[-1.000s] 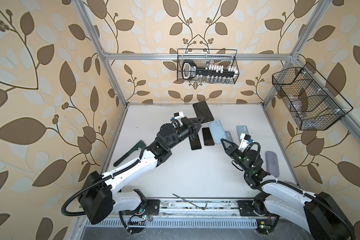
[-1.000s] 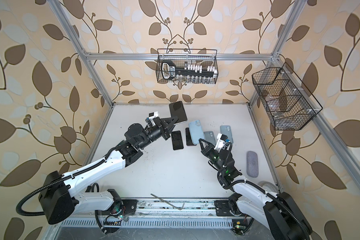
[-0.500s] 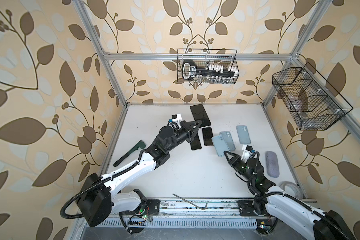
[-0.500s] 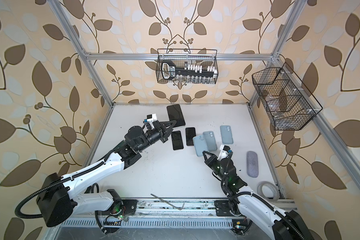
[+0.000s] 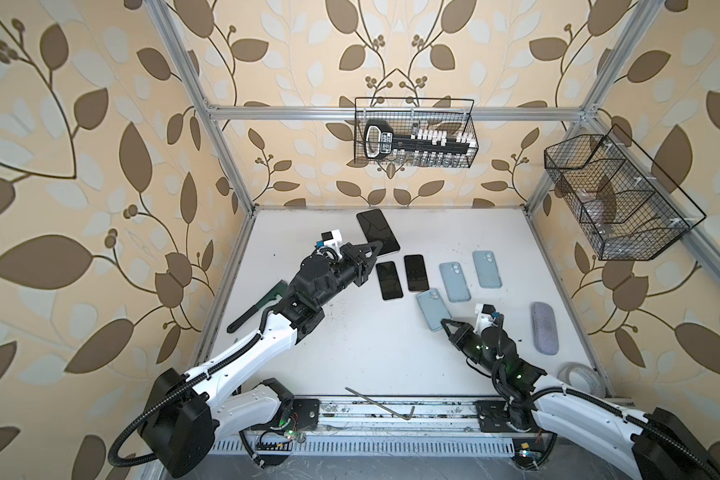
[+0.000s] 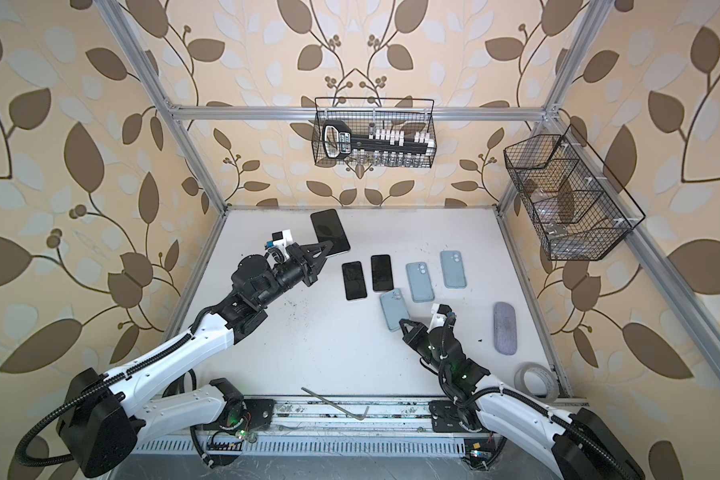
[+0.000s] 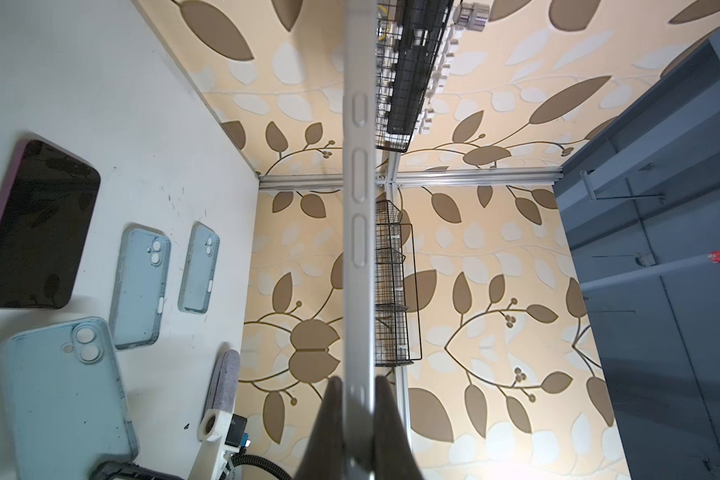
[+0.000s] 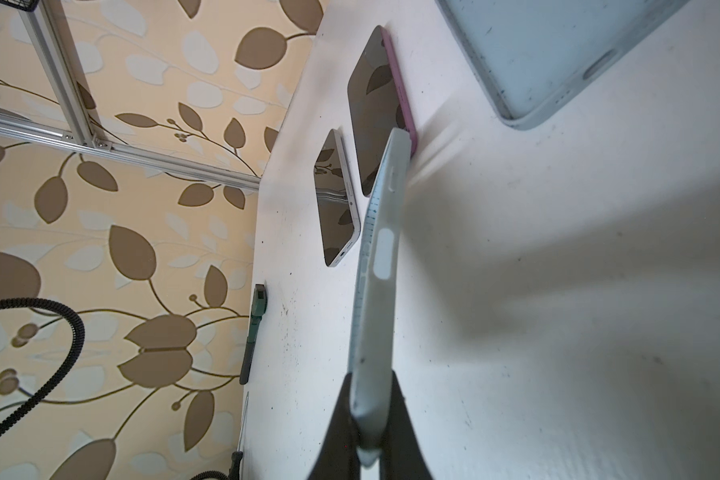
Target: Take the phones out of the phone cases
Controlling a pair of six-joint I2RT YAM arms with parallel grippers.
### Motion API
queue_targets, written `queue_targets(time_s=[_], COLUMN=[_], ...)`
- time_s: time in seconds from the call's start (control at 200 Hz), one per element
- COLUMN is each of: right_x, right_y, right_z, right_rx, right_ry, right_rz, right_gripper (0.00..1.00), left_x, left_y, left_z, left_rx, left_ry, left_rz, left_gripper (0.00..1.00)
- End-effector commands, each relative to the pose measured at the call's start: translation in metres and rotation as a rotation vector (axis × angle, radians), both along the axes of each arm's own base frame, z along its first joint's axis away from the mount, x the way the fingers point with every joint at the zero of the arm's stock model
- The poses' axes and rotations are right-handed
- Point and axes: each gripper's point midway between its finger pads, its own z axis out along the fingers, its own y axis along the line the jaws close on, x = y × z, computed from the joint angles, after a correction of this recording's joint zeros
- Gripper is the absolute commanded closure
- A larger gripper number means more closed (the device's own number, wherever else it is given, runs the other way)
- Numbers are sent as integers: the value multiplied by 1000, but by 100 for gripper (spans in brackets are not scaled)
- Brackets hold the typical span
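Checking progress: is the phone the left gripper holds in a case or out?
Out. The left gripper pinches a bare phone, silver edge uncovered in its wrist view; the right gripper holds the blue case apart.

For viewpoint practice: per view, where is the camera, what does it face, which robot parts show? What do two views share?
Top view: high in front, looking down on table; left arm, right arm show.
Top view: beside it; same table, arms.
Left wrist: behind left gripper, shut on phone, facing far corner.
Right wrist: behind right gripper, shut on blue case, facing across table.
Both wrist views share the purple phone.
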Motion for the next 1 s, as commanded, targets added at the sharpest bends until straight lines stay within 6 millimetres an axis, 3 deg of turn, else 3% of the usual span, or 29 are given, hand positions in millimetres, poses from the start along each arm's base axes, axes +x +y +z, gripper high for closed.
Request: queue_targets(time_s=[0.0,0.285,0.689,0.994], right_x=[-9,-18,-29,-27], right_y=[-12,-12,-19,-26], right_z=[-25,-40,-63,-64], right_rx=[-34,-64,-153,-240], right_ry=[54,100,175,183], right_rz=[-42,-34,-25,-37], right_gripper=[98,94,77,64], left_x=[-9,-4,-1,4], left_y=[9,15,22,23], left_z=[32,24,11,7], left_rx=[-51,-62,-78,-75], left_ry=[-113,-102,-81,-73], left_rz=[-6,-2,9,6], left_gripper=[100,100,100,100])
